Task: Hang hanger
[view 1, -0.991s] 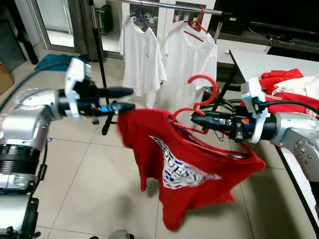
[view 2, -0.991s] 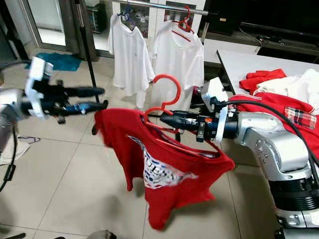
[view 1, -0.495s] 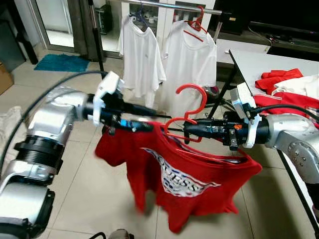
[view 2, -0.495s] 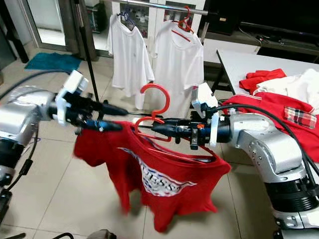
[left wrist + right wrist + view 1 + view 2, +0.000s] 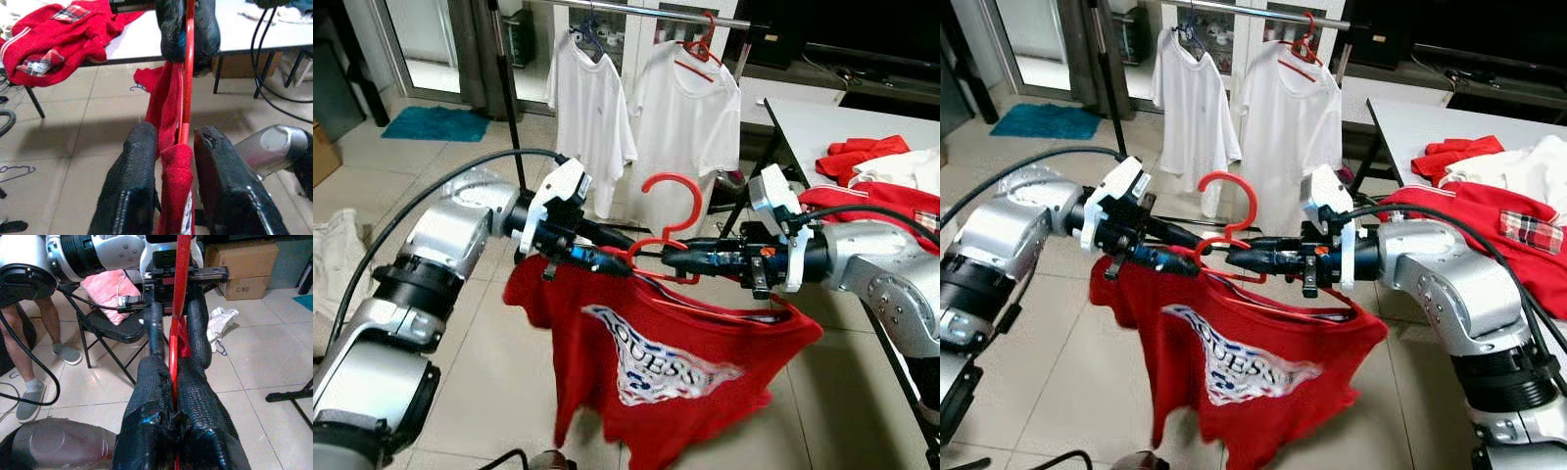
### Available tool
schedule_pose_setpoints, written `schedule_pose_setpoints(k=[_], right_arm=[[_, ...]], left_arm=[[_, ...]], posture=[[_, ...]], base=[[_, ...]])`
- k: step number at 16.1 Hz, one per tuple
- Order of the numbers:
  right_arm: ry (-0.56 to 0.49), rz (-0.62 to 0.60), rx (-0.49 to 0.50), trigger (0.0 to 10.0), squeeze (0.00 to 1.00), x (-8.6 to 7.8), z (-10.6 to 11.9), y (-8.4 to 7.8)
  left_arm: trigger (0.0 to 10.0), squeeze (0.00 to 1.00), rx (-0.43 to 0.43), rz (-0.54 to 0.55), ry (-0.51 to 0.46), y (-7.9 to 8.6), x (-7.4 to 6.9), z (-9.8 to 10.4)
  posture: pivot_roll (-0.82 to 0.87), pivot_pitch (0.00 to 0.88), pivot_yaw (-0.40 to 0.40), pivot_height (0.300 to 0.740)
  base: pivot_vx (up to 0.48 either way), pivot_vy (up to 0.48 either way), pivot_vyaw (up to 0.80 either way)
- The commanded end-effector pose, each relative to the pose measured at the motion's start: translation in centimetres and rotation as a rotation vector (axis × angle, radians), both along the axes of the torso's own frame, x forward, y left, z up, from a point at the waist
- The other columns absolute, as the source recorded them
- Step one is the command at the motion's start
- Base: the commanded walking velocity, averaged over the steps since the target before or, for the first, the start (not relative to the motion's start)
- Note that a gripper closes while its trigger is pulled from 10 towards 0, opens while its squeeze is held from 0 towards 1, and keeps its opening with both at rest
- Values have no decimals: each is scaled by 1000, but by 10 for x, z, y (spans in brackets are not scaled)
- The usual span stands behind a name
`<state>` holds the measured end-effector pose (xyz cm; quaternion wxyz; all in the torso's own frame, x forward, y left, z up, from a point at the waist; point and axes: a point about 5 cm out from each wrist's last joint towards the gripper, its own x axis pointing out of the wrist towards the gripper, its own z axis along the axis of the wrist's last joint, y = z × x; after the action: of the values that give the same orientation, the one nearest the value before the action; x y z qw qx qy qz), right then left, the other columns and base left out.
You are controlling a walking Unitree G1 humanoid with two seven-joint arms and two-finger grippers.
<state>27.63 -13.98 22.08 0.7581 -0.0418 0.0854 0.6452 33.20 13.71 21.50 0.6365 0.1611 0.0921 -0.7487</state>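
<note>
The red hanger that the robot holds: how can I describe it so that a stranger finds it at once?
Look in front of the clothes rail with two white T-shirts. There both hands, left hand and right hand, meet on the red hanger. It alone carries a red printed T-shirt, and its hook is on no rail.

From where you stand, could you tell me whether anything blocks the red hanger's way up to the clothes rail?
Nothing visible does. Both claws, left and right, hold the red hanger below the rail; two white shirts hang there, with bare rail between them.
</note>
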Motion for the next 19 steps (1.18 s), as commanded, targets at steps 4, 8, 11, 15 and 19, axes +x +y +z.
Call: schedule_pose_setpoints(k=[4, 8, 11, 15, 19], right_arm=[[-49, 52, 8, 10000, 0, -3, 13, 7], [-46, 53, 12, 10000, 0, -4, 14, 6], [-28, 53, 24, 10000, 0, -5, 15, 6], [-27, -19, 41, 10000, 1000, 1, 16, 0], [-60, -209, 97, 10000, 1000, 13, 24, -36]], left_arm=[[0, 0, 22, -17, -4, -5, 3, 2], [0, 0, 47, -24, 5, -4, 2, -2], [0, 0, 36, -17, 17, -3, 2, -3], [0, 0, 8, 14, 31, 3, 2, -5], [0, 0, 19, 77, 52, 17, -2, -16]], posture=[[10, 0, -32, 740], [8, 0, -26, 740], [6, 0, -25, 740], [6, 0, -31, 740], [8, 0, -37, 740]], base=[[0, 0, 0], [0, 0, 0], [0, 0, 0], [0, 0, 0], [0, 0, 0]])
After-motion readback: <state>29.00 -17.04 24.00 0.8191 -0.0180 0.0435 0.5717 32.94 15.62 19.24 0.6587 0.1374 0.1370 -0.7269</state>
